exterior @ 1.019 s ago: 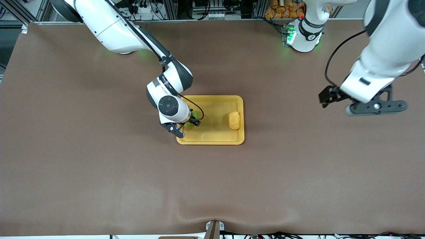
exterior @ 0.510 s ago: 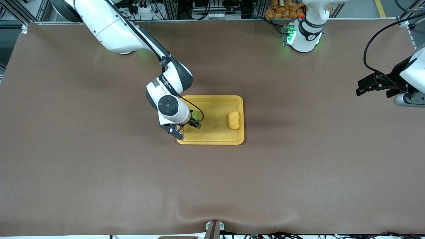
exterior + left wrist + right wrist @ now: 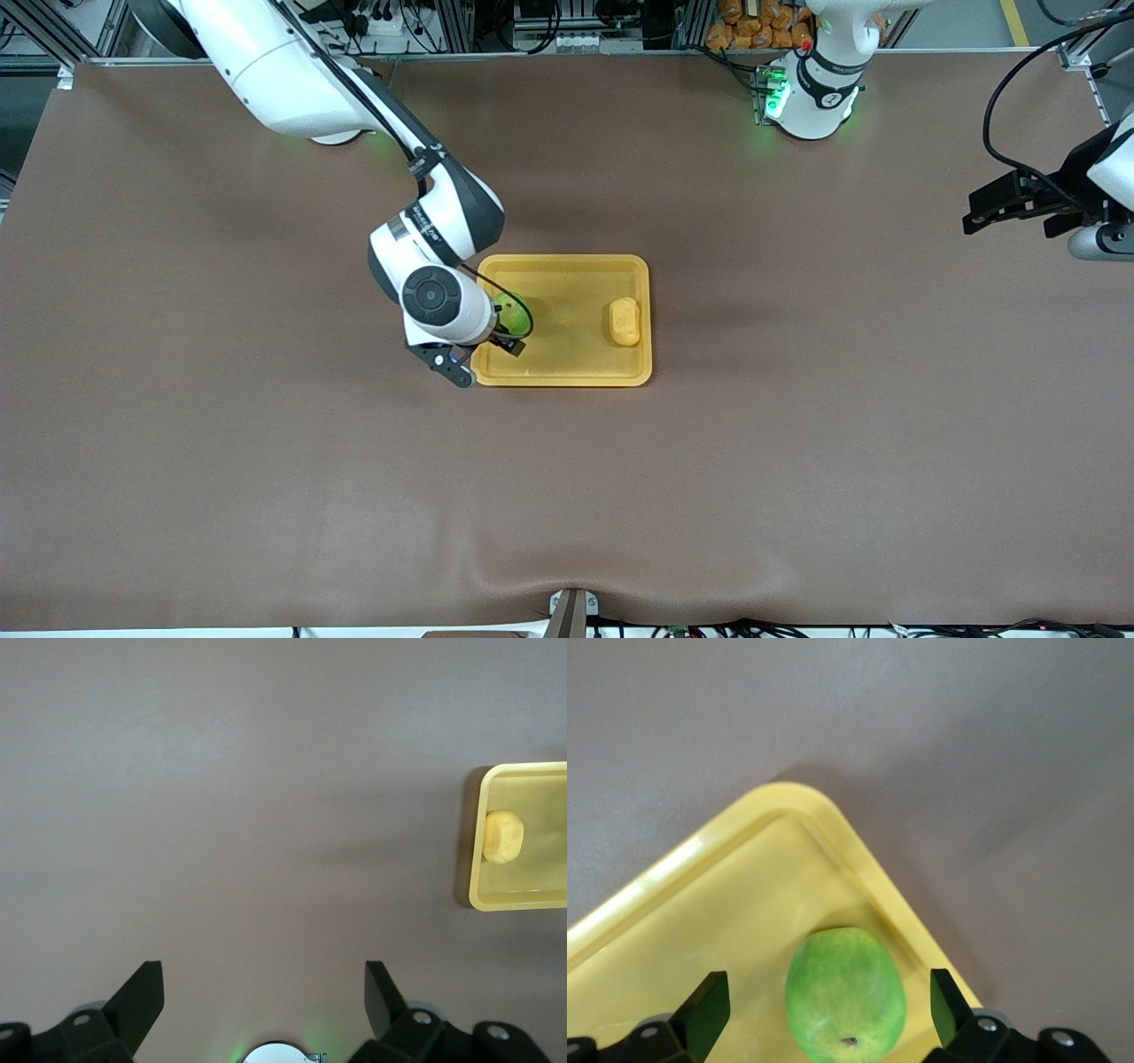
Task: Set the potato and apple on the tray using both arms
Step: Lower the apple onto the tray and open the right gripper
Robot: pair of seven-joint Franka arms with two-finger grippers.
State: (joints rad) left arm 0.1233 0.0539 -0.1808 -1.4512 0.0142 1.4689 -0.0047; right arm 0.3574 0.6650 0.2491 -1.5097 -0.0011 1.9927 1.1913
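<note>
The yellow-orange tray (image 3: 567,266) lies mid-table. The potato (image 3: 625,321) lies on it at the end toward the left arm. The green apple (image 3: 511,315) lies on it at the end toward the right arm, close to the corner rim (image 3: 833,828). My right gripper (image 3: 483,356) hovers over that end, open, with the apple (image 3: 846,992) between its fingers and apart from both. My left gripper (image 3: 1019,206) is open and empty (image 3: 261,988), up over the table's edge at the left arm's end. Its wrist view shows the tray (image 3: 474,842) and the potato (image 3: 503,836) far off.
The brown cloth covers the whole table. The left arm's base (image 3: 811,89) stands at the table's back edge, with a pile of orange items (image 3: 753,22) off the table next to it.
The left arm has swung away from the tray out to the table's edge at its own end. The right gripper has shifted a little toward the right arm's end of the tray.
</note>
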